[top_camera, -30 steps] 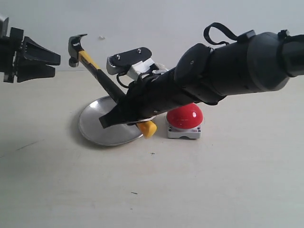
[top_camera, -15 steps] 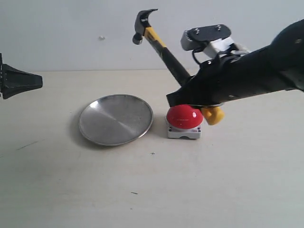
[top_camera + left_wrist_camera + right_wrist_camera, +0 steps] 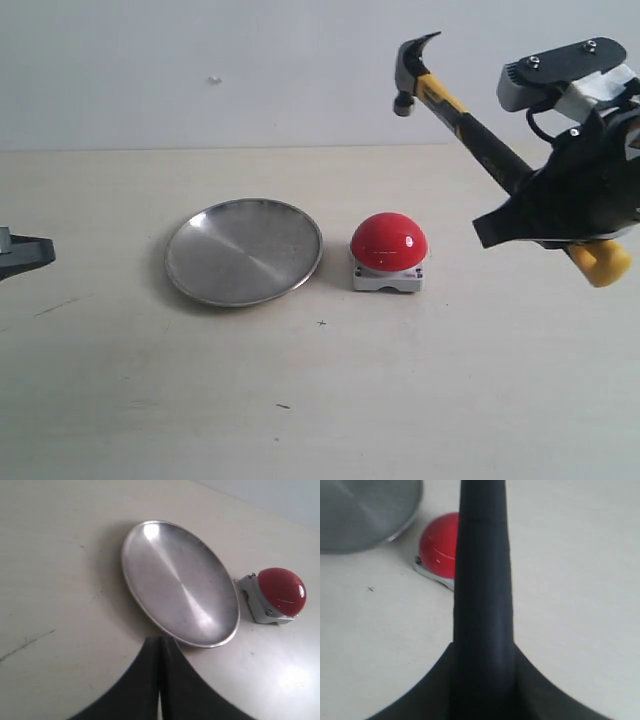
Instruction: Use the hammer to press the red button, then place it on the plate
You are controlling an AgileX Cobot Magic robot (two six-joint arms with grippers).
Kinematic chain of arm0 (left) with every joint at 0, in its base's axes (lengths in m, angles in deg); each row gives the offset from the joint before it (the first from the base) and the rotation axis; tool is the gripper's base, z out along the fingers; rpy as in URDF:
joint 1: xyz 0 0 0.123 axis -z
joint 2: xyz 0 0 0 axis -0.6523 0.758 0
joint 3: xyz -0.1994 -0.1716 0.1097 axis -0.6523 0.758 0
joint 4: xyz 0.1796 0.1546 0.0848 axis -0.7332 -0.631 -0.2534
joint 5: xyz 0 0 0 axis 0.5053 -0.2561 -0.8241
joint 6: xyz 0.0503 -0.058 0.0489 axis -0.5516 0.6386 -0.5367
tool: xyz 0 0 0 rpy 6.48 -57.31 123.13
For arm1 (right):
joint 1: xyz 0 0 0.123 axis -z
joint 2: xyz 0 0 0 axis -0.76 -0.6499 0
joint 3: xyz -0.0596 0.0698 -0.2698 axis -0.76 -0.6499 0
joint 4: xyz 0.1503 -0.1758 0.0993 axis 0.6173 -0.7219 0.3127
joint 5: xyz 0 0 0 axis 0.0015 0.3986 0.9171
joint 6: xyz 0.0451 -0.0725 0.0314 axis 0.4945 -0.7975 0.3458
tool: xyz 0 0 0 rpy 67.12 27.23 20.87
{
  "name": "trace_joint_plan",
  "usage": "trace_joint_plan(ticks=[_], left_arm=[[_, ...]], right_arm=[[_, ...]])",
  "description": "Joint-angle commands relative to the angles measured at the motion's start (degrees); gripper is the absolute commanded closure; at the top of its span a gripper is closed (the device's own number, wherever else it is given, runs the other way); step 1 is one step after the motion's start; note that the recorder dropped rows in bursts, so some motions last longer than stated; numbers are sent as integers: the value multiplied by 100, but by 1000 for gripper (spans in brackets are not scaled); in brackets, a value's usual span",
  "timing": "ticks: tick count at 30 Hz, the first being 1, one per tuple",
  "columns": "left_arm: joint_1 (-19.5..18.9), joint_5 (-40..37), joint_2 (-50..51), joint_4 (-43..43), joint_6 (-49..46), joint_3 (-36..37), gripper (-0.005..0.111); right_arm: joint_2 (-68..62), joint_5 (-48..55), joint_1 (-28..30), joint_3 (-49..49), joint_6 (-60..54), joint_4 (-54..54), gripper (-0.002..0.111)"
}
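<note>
My right gripper [image 3: 512, 208] is shut on the black handle of the hammer [image 3: 485, 145] and holds it in the air to the right of the red button [image 3: 389, 242]. The hammer is tilted, with its dark head up and left and its yellow end cap [image 3: 601, 263] low on the right. The silver plate [image 3: 243, 250] lies left of the button with nothing on it. In the right wrist view the handle [image 3: 482, 555] runs out from my gripper [image 3: 482, 652] across part of the button [image 3: 439, 545]. My left gripper [image 3: 160, 641] is shut on nothing, well to the left of the plate.
In the exterior view only the tip of the left gripper [image 3: 25, 256] shows, at the left edge and low over the table. The beige tabletop [image 3: 330, 400] spreads in front of the plate and button, and a pale wall stands behind.
My right arm has carried the hammer rightward from above the plate, past the button, to the right side. The left gripper has shut, drawn back left and dropped lower.
</note>
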Motion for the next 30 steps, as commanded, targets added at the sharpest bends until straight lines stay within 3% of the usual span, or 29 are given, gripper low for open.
trace_joint_plan(ticks=[1,7,19,27,30], left_arm=[[-4,205,-808,103,69,425,107],[-4,901,-2092,103,98,939,107],[-4,1180,-5213,103,817,2230,107],[-4,3527,-7093,103,2971,2462,107],[-4,3563,-7380,103,3185,2505,107]], right_arm=[[323,-126,25,-73,422,-504,108],[376,-246,25,-519,408,-406,108],[387,-487,25,-563,19,116,108],[377,-605,25,-563,19,91,108],[377,-605,25,-563,19,90,108]])
